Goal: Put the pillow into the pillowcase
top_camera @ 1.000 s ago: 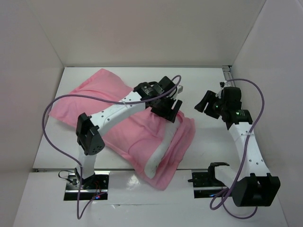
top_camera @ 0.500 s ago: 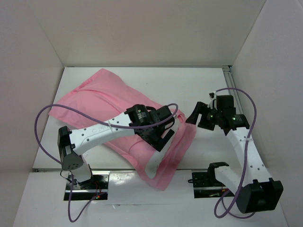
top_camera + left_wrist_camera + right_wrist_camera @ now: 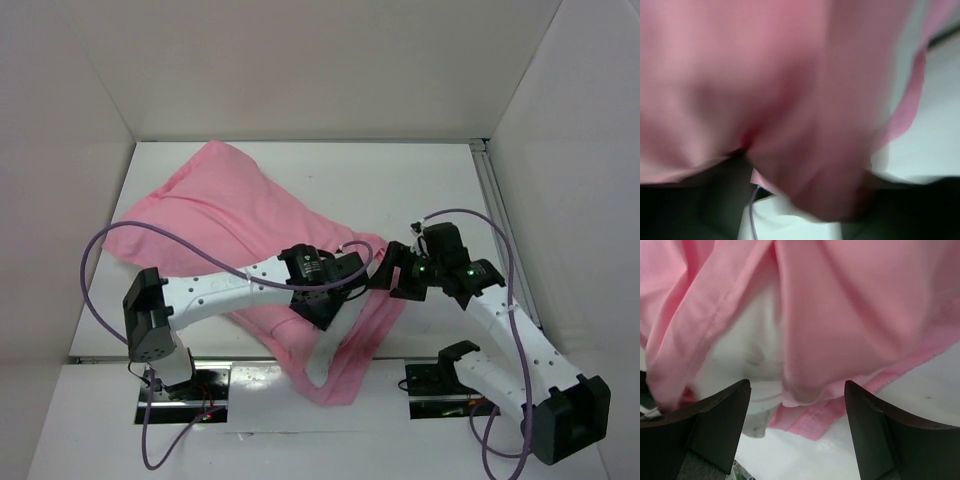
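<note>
A white table (image 3: 440,190) sits boxed in by plain white walls (image 3: 300,70). The pillowcase (image 3: 220,215) lies across the table on a slant, from the far left corner down to the near edge, where its open end droops over the front. The pillow (image 3: 325,350) sits inside it, with only a white strip showing at that open mouth.

The left gripper (image 3: 338,292) is pressed into the fabric at the open end. Its wrist camera shows little but blurred pink cloth (image 3: 765,75) heaped between dark shapes, so it cannot be told how far its jaws stand apart or whether they hold anything.

The right gripper (image 3: 392,278) is just beside it, at the right edge of the opening. Its fingers (image 3: 720,425) are spread wide and grip nothing, with the pink hem (image 3: 850,315) and the white pillow (image 3: 755,350) lying between them.
</note>
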`<state>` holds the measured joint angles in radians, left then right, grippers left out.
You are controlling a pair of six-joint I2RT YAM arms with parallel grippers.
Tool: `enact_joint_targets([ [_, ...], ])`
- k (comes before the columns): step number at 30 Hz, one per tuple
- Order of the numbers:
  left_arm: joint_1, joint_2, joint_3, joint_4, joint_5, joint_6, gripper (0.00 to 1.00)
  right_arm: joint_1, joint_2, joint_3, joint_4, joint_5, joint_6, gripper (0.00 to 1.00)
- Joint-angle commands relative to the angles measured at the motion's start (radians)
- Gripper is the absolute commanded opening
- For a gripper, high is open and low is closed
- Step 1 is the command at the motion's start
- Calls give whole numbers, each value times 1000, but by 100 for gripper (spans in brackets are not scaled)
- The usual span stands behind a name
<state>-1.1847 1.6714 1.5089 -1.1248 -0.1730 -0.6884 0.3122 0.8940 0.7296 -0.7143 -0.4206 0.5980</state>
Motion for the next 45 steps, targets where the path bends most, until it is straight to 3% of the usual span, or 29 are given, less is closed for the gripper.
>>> enact_joint_targets([
  [1,-4,31,-24,62,-63,-75,40,93,-15,-39,90,81,111,83],
  [2,6,43,-33,62,-92,-98,18,114,-15,-39,102,130,124,83],
  [3,25,59,-23,62,-83,-108,2,154,-15,-48,102,161,146,83],
  [4,78,82,-23,83,-66,-108,0,169,-3,-48,119,192,146,83],
  [8,206,68,-22,163,21,-95,0,191,81,-26,199,278,170,83],
  [11,287,68,22,183,46,-69,0,215,149,-15,227,311,184,79],
  [13,318,68,79,183,46,-54,0,225,183,3,236,371,195,70],
  [17,384,102,149,212,81,-16,0,269,240,43,236,489,207,69],
  [33,454,128,178,253,150,15,0,240,546,243,404,482,108,71],
  [36,474,117,178,263,159,6,0,240,634,277,404,505,103,65],
  [40,514,108,200,263,135,-31,0,240,605,212,450,514,112,52],
  [45,540,108,200,287,171,-31,0,240,663,212,464,566,92,49],
])
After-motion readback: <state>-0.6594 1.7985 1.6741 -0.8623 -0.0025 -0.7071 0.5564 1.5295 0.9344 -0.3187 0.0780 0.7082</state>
